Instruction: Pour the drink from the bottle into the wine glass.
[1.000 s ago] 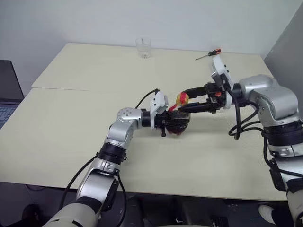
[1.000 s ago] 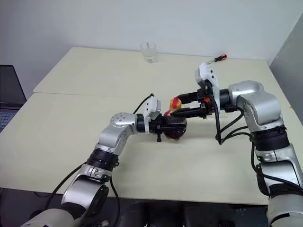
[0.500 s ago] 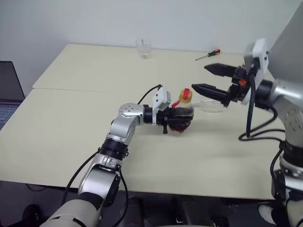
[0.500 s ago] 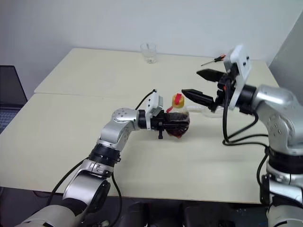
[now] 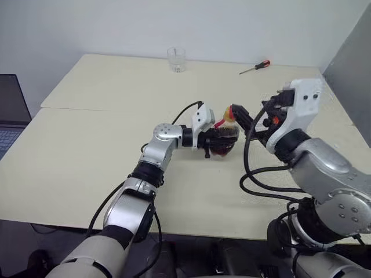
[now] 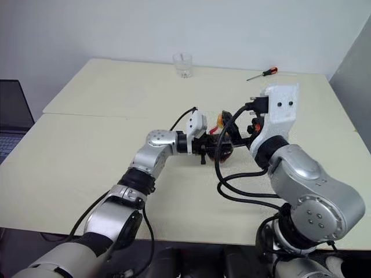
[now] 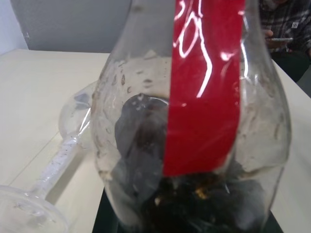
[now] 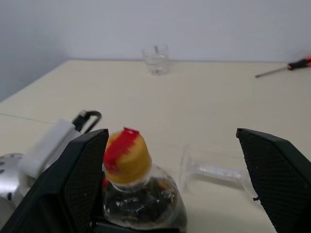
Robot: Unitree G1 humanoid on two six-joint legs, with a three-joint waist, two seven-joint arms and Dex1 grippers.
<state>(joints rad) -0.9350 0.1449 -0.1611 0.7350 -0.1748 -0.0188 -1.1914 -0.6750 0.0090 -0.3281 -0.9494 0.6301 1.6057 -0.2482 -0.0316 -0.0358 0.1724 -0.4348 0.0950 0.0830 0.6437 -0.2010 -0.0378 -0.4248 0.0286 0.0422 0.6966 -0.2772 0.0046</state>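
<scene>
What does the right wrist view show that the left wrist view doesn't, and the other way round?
Right wrist view, not the left: the yellow-and-red cap in the gap of the open right pincer, plus a short tumbler and a screwdriver far back on the table. Left wrist view, not the right: the red label close up, the dark drink low in the bottle, and a person in a checked shirt beyond the table. Both: the bottle, the wine glass lying on its side, and the table.
</scene>
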